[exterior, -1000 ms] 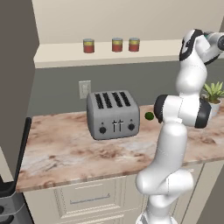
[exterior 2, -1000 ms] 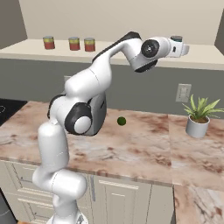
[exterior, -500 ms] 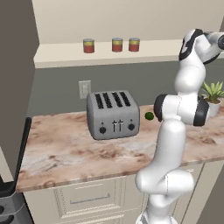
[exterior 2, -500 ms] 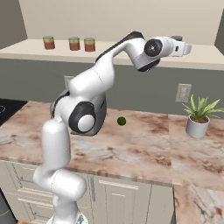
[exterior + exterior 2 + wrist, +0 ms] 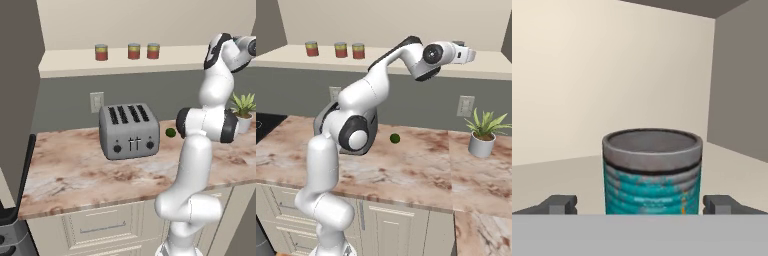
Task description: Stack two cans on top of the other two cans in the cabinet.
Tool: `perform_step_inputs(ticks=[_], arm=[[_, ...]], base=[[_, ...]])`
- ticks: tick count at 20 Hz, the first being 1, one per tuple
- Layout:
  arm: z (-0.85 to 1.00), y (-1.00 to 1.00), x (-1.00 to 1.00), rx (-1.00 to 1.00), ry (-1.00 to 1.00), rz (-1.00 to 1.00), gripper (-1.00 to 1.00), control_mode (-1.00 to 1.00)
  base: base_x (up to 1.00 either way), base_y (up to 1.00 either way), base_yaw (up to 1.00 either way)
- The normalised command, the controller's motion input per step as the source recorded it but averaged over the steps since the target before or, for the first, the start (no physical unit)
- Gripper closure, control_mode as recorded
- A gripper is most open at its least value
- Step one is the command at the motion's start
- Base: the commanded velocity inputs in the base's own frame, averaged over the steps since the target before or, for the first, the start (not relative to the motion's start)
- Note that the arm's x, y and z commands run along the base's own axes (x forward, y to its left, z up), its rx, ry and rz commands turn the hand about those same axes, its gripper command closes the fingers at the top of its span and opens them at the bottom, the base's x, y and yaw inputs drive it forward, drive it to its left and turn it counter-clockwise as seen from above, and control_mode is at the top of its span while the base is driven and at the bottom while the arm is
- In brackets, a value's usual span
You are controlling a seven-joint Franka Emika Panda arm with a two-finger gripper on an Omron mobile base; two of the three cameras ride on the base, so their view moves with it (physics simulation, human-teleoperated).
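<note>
Pincer (image 5: 640, 205) of mine is open, with one dark tip on each side of the small teal-blue ribbed metal can with the grey rim (image 5: 652, 172). That can stands upright directly in front of my pincer, between the two tips, on the thick cream shelf board of the pale beige cabinet (image 5: 406, 62); I cannot tell if the tips touch it already. Far to the left of my pincer, on the same shelf, three small red cans with yellow-green bands stand in a row: one alone (image 5: 311, 48), then two close together (image 5: 341, 49) (image 5: 358, 50). No can is stacked yet, so I judge the task is at its beginning: both stackings are left.
</note>
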Motion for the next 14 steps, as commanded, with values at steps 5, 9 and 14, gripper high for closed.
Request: perform_step_inputs(ticks=[5, 9, 14], arm=[[0.0, -0.02, 0.09, 0.0, 0.0, 0.0, -1.0, -1.0], [0.0, -0.01, 0.01, 0.0, 0.0, 0.0, -1.0, -1.0], [0.0, 0.0, 0.0, 0.0, 0.0, 0.0, -1.0, -1.0]], base=[[0.0, 0.0, 0.0], [0.0, 0.0, 0.0], [0.0, 0.0, 0.0]])
